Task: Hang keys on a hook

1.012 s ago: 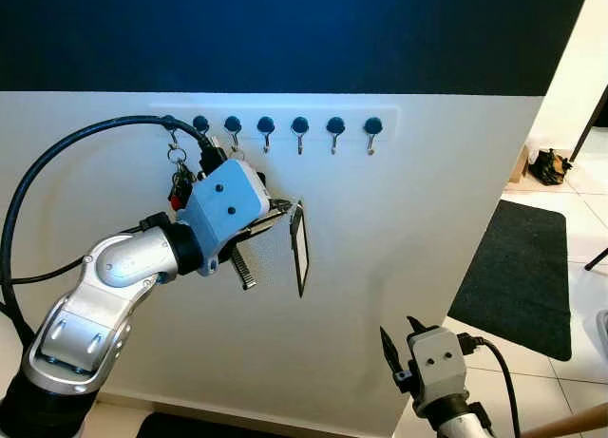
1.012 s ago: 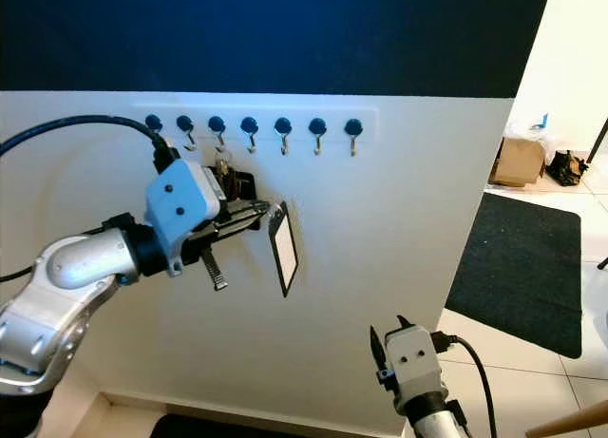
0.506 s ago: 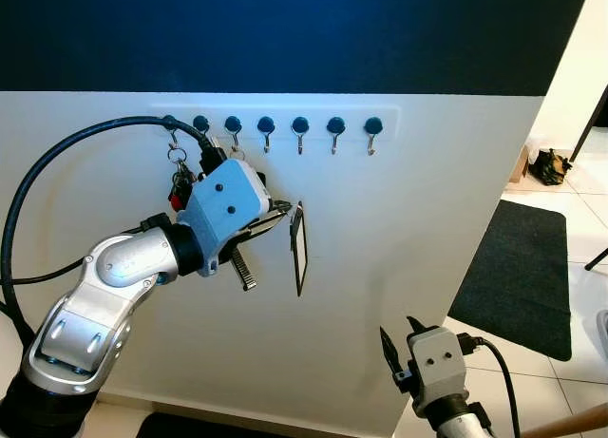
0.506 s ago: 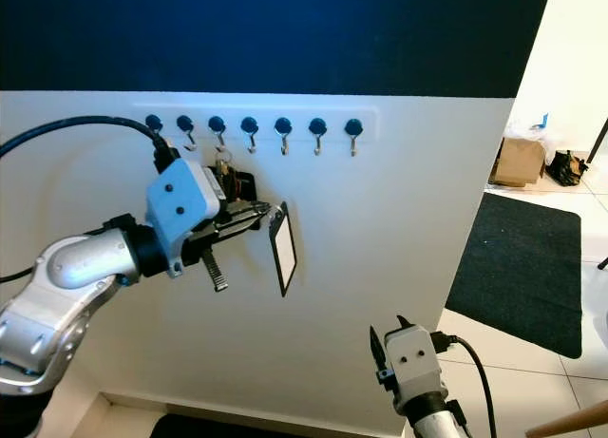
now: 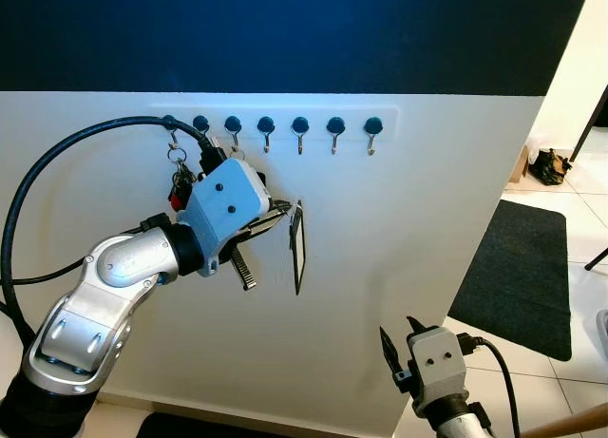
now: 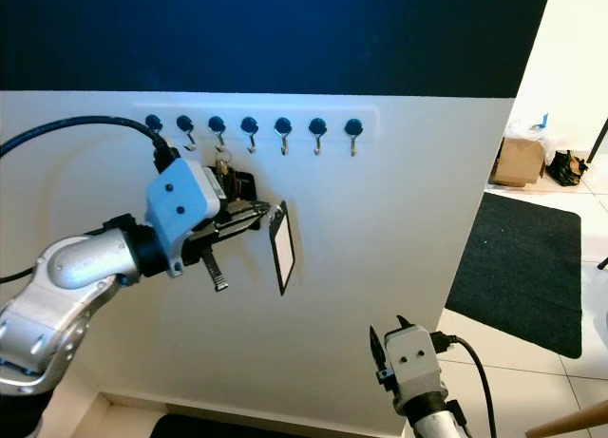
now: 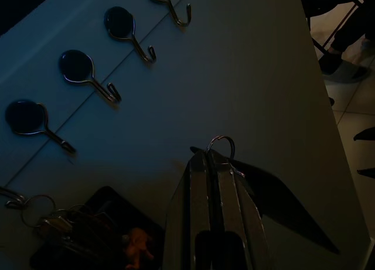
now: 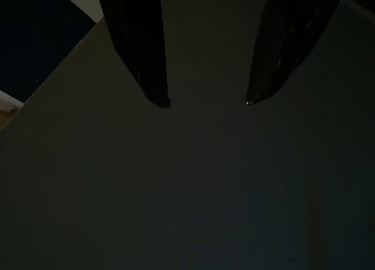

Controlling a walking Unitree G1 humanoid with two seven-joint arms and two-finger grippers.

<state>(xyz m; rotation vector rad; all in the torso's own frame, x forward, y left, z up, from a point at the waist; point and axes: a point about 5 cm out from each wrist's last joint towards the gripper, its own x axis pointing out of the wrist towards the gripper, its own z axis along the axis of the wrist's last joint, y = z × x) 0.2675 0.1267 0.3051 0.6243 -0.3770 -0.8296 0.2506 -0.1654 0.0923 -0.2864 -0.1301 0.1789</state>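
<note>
White wall carries a hook rail with a row of hooks at the base of the dark upper band. Left arm raised to it; left pincer pressed together, pinching a key ring from which a flat dark tag hangs, long axis vertical, close to the wall. The free hooks lie at about 12 to 1 o'clock from the pincer tip, well above the ring. Another bunch of keys already hangs off the leftmost hook, at 9 o'clock from the pincer. Judgement: ring must go up and onto a hook tip; left arm is the nearer. Right pincer idle low at 5 o'clock, fingers spread.
</note>
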